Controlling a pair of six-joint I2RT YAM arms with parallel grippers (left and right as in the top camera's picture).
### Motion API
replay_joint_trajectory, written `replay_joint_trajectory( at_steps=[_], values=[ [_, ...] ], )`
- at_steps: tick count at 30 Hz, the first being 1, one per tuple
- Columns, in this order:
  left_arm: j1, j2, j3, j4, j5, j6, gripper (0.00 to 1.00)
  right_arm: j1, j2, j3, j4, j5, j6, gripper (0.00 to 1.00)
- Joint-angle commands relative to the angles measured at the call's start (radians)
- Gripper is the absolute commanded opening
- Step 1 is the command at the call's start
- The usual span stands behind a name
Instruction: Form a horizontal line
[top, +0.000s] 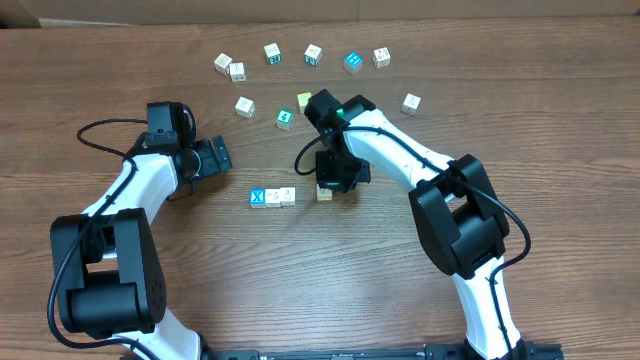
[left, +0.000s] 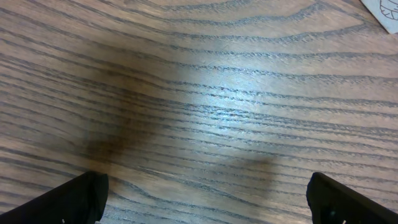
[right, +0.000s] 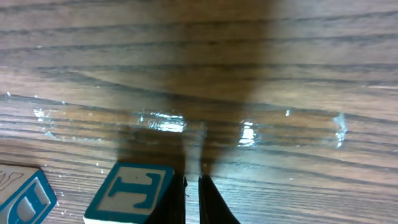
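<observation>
Holds left gripper (top: 214, 157) spread wide at nine o'clock; holds right gripper (right: 193, 196) pinched together, pointing down, near centre.

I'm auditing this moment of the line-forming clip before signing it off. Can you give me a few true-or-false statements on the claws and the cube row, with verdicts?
1. The left claw is open over the bare table. True.
2. The right claw grips a cube. False: it is shut on nothing, and the teal I cube sits beside its fingers.
3. The blue X cube forms the left end of a three-cube row with two cream cubes. True.
4. The teal I cube touches that row. False: the overhead view shows a gap between them.
5. Scattered cubes lie beyond the row. True.
</observation>
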Motion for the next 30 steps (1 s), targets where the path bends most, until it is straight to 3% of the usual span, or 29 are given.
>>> replay_joint_trajectory(
  at_steps=[1, 30],
  values=[
    [-0.001, 0.013, -0.004, 0.0, 0.008, -0.01, 1.0, 0.012, 0.004, -0.007, 0.005, -0.002, 0.003, 0.07],
    [-0.001, 0.013, -0.004, 0.0, 0.008, -0.01, 1.0, 0.057, 0.004, -0.007, 0.025, -0.004, 0.039, 0.11]
  ],
)
